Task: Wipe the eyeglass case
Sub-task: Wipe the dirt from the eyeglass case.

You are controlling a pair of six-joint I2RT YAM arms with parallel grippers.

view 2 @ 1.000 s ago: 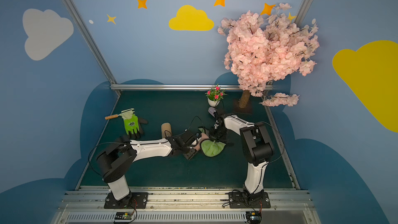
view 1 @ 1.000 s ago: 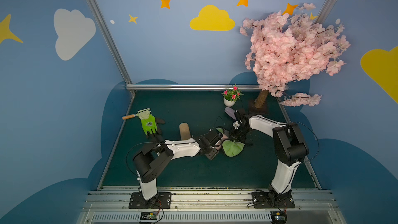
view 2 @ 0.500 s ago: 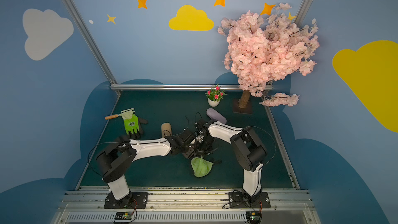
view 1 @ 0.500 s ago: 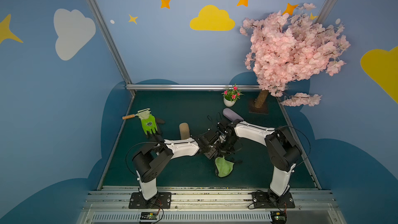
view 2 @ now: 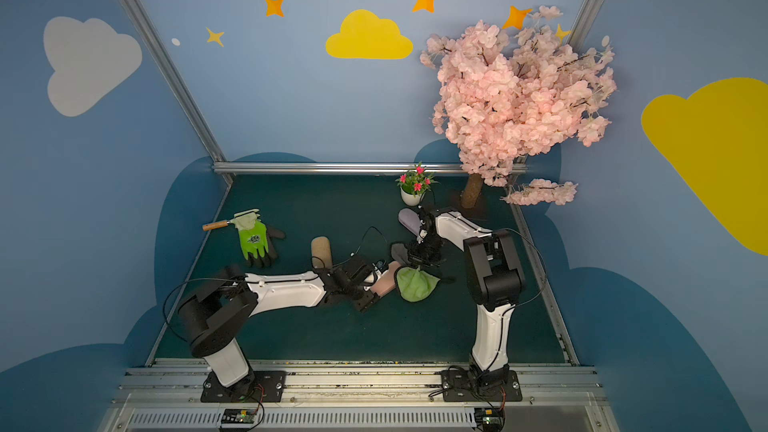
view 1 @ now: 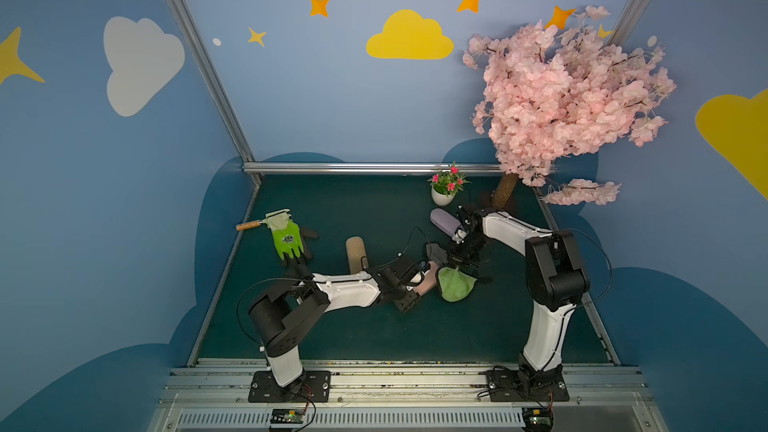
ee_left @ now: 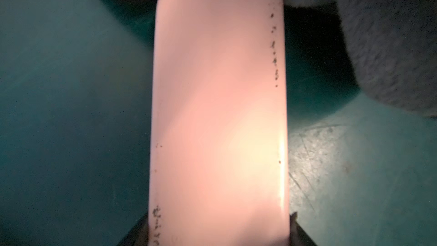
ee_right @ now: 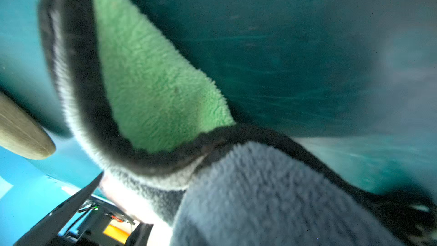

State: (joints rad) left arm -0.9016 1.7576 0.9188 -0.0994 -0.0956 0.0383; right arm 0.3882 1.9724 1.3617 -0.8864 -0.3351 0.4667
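The pink eyeglass case (view 1: 429, 281) (view 2: 383, 282) lies low over the green mat, and my left gripper (view 1: 415, 284) (ee_left: 218, 233) is shut on its near end. The left wrist view shows its pink lid with dark specks along both long edges. My right gripper (view 1: 456, 260) (view 2: 419, 261) is shut on a cloth (view 1: 456, 284) (view 2: 415, 284) (ee_right: 151, 86). The cloth is green on one side, grey on the other (ee_right: 260, 197), with a black hem. It hangs against the case's far end. The cloth hides the right fingers in the right wrist view.
A lavender case (view 1: 444, 220) lies behind the right wrist. A tan case (view 1: 356, 253) lies beside the left forearm. A green glove (view 1: 286, 238) with a wooden-handled tool (view 1: 248, 226) is at the left. A flower pot (view 1: 446, 192) and a pink tree (view 1: 561, 105) stand at the back right.
Half a second ago the right gripper had swept the cloth forward along the case. It has now come back to the case's far end. The left gripper has shifted slightly left and toward the front.
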